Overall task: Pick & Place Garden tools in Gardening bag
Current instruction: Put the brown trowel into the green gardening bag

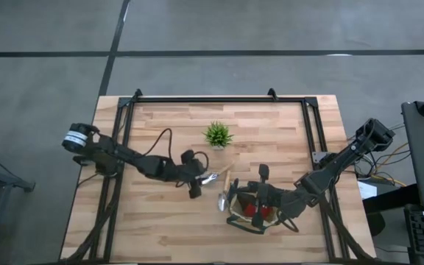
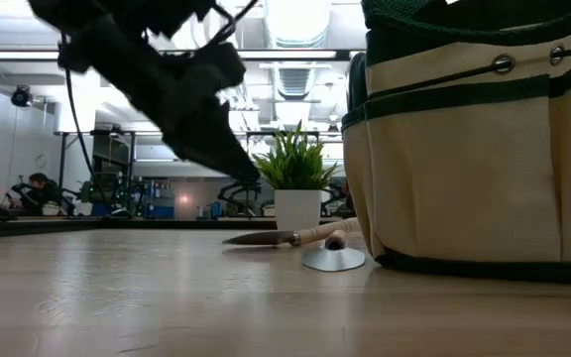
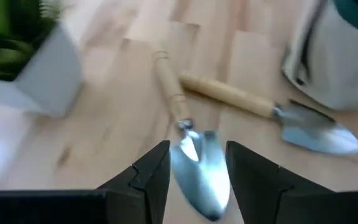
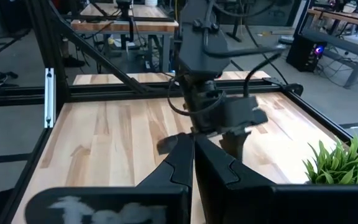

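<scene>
Two silver trowels with wooden handles lie flat on the table. One trowel (image 1: 213,177) (image 3: 194,163) lies between the plant and the bag. The other trowel (image 1: 223,196) (image 3: 272,109) lies against the olive-tan gardening bag (image 1: 252,210) (image 2: 474,149). A red item (image 1: 250,210) shows inside the bag. My left gripper (image 1: 197,182) (image 3: 197,177) is open and hovers above the first trowel, one finger on each side of its blade. My right gripper (image 1: 263,193) (image 4: 193,155) is shut over the bag's mouth. The pruning shears are not in view. My right gripper is shut over the bag's mouth, but no view shows its fingertips against the bag. I cannot tell whether it touches the bag.
A small spiky green plant in a white pot (image 1: 217,135) (image 2: 297,188) stands just beyond the trowels. A black frame (image 1: 219,99) runs along the table's far edge and both sides. Bare wood lies toward the near left (image 1: 146,221).
</scene>
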Controlling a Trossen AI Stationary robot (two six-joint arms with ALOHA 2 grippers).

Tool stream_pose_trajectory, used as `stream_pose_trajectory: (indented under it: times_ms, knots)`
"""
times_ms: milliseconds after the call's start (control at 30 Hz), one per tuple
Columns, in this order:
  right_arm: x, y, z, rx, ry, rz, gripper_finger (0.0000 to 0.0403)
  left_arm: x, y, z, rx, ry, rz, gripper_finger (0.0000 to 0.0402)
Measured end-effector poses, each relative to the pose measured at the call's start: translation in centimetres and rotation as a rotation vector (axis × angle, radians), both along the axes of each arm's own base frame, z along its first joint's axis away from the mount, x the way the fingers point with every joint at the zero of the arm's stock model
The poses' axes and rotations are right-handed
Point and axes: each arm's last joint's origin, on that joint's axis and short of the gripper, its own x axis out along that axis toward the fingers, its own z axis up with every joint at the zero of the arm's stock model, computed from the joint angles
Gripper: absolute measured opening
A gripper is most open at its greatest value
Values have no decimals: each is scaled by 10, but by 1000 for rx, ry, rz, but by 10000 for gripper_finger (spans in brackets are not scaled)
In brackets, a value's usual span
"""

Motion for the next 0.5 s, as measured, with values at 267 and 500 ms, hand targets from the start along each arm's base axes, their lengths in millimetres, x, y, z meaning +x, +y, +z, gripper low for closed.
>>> stream_pose_trajectory:
  times_ms: [267,500]
  knots:
    - [-1,-1,-5,-12,14,1,8,-7,-8,-12,17,9,-133,177]
    - [-1,-1,-5,-6,8,0,8,0,-24,-24,166,42,-205,244]
